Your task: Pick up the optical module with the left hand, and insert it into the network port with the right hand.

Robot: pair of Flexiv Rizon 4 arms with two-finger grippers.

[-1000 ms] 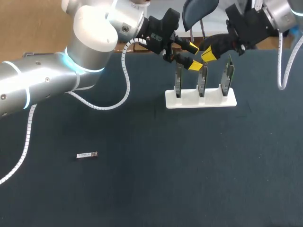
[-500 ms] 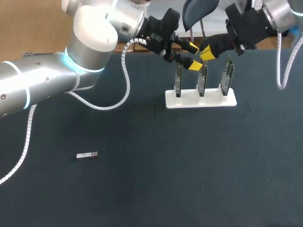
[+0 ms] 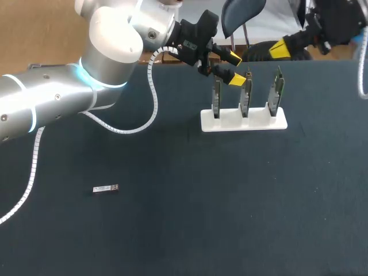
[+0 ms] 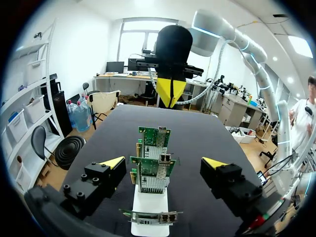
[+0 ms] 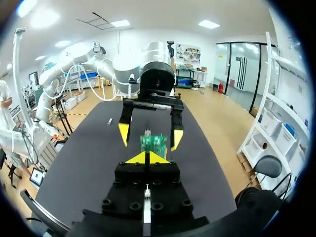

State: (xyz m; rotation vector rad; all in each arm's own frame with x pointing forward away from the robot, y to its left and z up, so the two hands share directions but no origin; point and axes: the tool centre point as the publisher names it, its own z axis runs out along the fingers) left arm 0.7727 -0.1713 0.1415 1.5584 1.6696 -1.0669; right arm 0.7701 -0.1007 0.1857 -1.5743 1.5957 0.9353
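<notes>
Module: the module [image 3: 106, 188] lay on the worktop [image 3: 172, 230] at the near left, well apart from both claws, with its long axis running left to right.
Left claw: the left claw [image 3: 234, 69] hung released and empty over the cards [image 3: 244, 100] at the far side. The module lay nearer and to its left.
Right claw: the right claw [image 3: 280, 49] was clenched on nothing at the far right.
Nearer arm: the left, I judged.

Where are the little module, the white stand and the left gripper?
module [image 3: 106, 188]: head view, middle of its body.
stand [image 3: 244, 125]: head view, front edge of its white base.
left gripper [image 3: 234, 69]: head view, midway between its yellow tips.
</notes>
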